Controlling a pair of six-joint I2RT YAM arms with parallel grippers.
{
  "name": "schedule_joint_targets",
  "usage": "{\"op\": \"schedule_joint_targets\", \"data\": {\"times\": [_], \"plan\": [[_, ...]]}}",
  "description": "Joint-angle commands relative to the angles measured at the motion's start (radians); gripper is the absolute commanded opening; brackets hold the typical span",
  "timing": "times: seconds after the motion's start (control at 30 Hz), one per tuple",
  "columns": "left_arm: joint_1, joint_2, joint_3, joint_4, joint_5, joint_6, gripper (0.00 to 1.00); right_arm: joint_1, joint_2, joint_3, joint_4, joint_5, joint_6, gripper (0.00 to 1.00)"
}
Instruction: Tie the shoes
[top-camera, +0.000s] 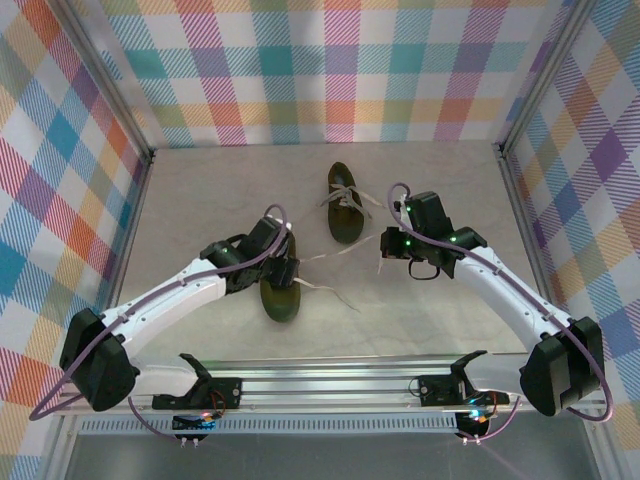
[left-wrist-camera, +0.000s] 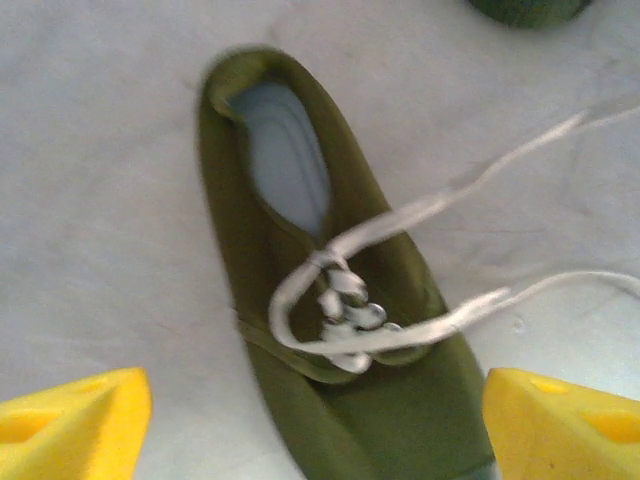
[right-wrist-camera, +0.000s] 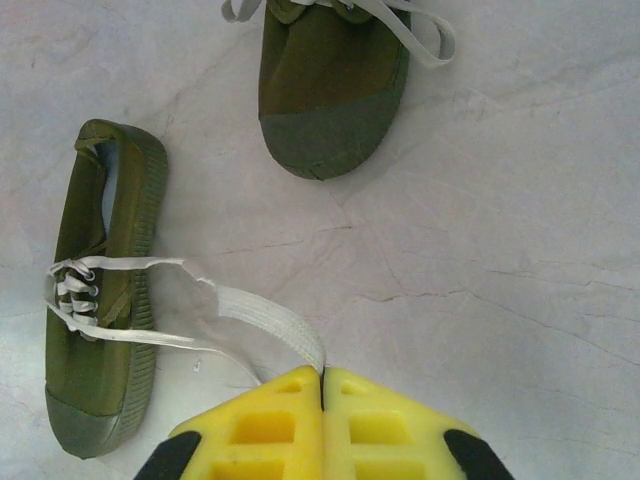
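Observation:
Two dark olive shoes with cream laces lie on the table. The near shoe (top-camera: 279, 297) lies under my left gripper (top-camera: 284, 268). In the left wrist view that gripper (left-wrist-camera: 318, 430) is open, its yellow fingers (left-wrist-camera: 75, 425) wide apart on either side of the shoe's (left-wrist-camera: 290, 230) toe end, with the loosely crossed laces (left-wrist-camera: 345, 320) just ahead of them. My right gripper (right-wrist-camera: 322, 375) is shut on one lace (right-wrist-camera: 265, 318) of the near shoe (right-wrist-camera: 100, 290), which runs slightly slack from the eyelets to the fingertips. In the top view this gripper (top-camera: 388, 252) sits right of the shoe. The far shoe (top-camera: 346, 205) lies behind.
The other lace end (top-camera: 335, 293) trails on the table right of the near shoe. The far shoe's (right-wrist-camera: 335, 85) own laces are tied in a bow on top of it. Plaid walls (top-camera: 70, 200) enclose the pale table on three sides, and a metal rail (top-camera: 330, 385) runs along the near edge.

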Motion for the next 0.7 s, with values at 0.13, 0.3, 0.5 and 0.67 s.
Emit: {"op": "schedule_joint_targets", "data": {"times": [0.13,0.3,0.5,0.67], "plan": [[0.062,-0.109,-0.024,0.208,0.069,0.553,0.89,-0.007,-0.049,-0.018,0.048,-0.037,-0.063,0.00],[0.188,-0.121,-0.048,0.005,0.450,0.854,0.73,-0.007,-0.066,-0.037,0.076,-0.102,-0.043,0.00],[0.236,-0.035,-0.071,-0.093,0.468,0.999,0.64,-0.006,-0.072,-0.044,0.079,-0.109,-0.040,0.00],[0.239,0.047,-0.061,-0.055,0.491,1.044,0.60,-0.006,-0.069,-0.045,0.077,-0.115,-0.037,0.00]]}}
